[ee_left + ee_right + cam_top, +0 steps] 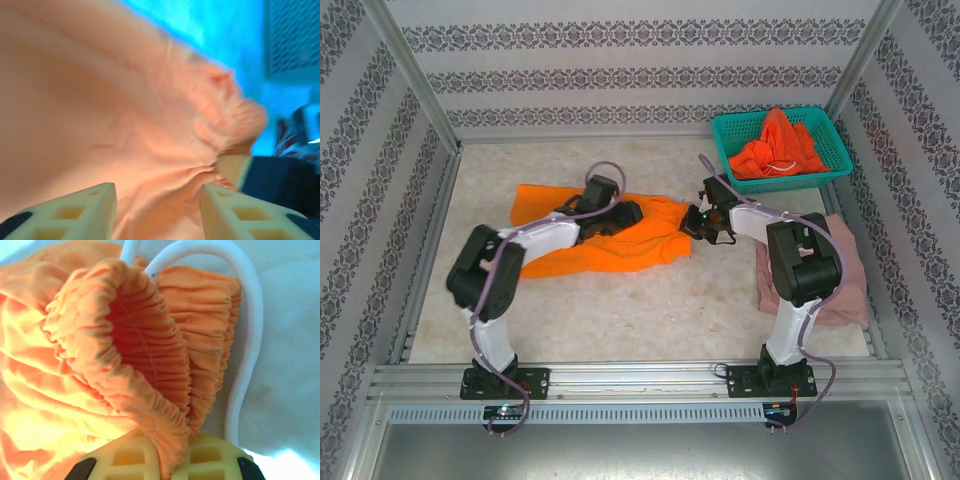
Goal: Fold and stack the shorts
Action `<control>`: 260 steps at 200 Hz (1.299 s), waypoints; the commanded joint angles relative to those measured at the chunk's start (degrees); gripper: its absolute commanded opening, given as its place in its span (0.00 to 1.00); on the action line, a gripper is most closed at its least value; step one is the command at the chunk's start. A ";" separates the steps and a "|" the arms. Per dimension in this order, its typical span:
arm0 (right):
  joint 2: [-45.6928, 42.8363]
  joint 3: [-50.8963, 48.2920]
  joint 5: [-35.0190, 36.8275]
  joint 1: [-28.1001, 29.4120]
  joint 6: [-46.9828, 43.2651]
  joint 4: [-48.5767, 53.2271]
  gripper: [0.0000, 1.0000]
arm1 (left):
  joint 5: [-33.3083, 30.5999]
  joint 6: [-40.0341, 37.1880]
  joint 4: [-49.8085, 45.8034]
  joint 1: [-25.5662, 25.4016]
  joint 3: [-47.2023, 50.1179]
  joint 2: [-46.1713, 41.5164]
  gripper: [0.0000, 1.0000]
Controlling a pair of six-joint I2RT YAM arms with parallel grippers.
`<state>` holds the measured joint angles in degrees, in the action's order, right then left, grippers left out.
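Orange shorts (630,252) lie spread and rumpled on the counter (620,320), a little toward 10 o'clock of its middle. The right gripper (701,222) is at their 3 o'clock edge. In the right wrist view its jaws are pressed together on the gathered elastic waistband (145,350), with the white drawstring (247,340) looping loose beside the pinch. The left gripper (620,213) is over the middle of the same garment with its jaws spread. The left wrist view is blurred, so the left gripper (157,200) seems to be moving above the fabric rather than holding it.

More heaped shorts (775,150) wait in the teal basket (820,178) at 1 o'clock. The pink shorts (845,280) lie flat at 4 o'clock, partly under the right arm. They look like the base of the stack.

The risks come from the one-sided hold. The right pinch takes a bunched ridge of waistband, not a flat edge. A pull toward 9 o'clock may therefore drag a wad across and leave a lumpy, crooked fold. If the left jaws do not pin the cloth, the whole garment may slide instead of creasing. The free drawstring could snag on a finger or get trapped inside the fold. A slack grip on ruffled elastic may also slip halfway over.
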<state>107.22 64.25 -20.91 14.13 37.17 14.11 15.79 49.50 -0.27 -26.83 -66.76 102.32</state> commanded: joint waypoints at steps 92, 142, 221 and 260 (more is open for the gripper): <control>-15.96 21.51 32.37 -2.62 -25.10 51.11 0.00 | -6.39 -8.98 -11.20 13.02 20.35 -40.74 1.00; -9.31 39.34 41.86 0.33 -24.75 65.67 0.00 | -2.93 -7.69 -8.59 13.65 23.25 -39.96 1.00; 5.77 62.32 45.37 16.19 -12.64 77.24 0.00 | -1.42 -6.26 -6.10 14.01 26.24 -38.68 1.00; 16.50 70.56 36.08 24.42 -8.69 74.47 0.27 | -0.65 -5.10 -5.02 14.19 26.51 -37.81 1.00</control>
<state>118.06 130.82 21.96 34.52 24.03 88.47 13.91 42.92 -8.01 -13.37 -40.93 63.94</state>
